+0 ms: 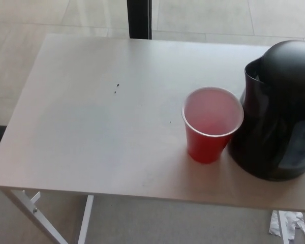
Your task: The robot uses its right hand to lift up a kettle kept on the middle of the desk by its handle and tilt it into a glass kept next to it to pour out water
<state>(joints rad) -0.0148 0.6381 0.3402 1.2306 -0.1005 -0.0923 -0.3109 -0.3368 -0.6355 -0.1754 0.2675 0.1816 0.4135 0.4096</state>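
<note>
Two objects share the right side of a pale desk point(91, 132) seen from the robot's head camera: a black kettle point(277, 112) and a red cup point(211, 124). The kettle stands upright at the desk's right end, partly cut off by the picture's right edge, its domed lid closed and its spout turned toward the picture's left, above the cup's rim. Its handle does not show in this view. The cup, red plastic rather than a glass, stands upright just beside the kettle on the kettle's left, its rim close against the kettle's dark wall; whether the two touch cannot be told. The cup's pale inside looks pinkish, and no water level can be made out.

Neither of the robot's hands appears in the picture, so the state of their fingers cannot be told. Whether a hand grips the kettle, which rests on the desk, cannot be told.

A few small dark specks point(116, 89) mark the desk top left of centre, well apart from the cup. Below the near edge, a white desk leg point(33, 211) slants across the grey floor, and a crumpled white scrap point(290, 223) lies on the floor at lower right. Beyond the far edge, a dark vertical post point(139, 19) stands against pale floor tiles.
</note>
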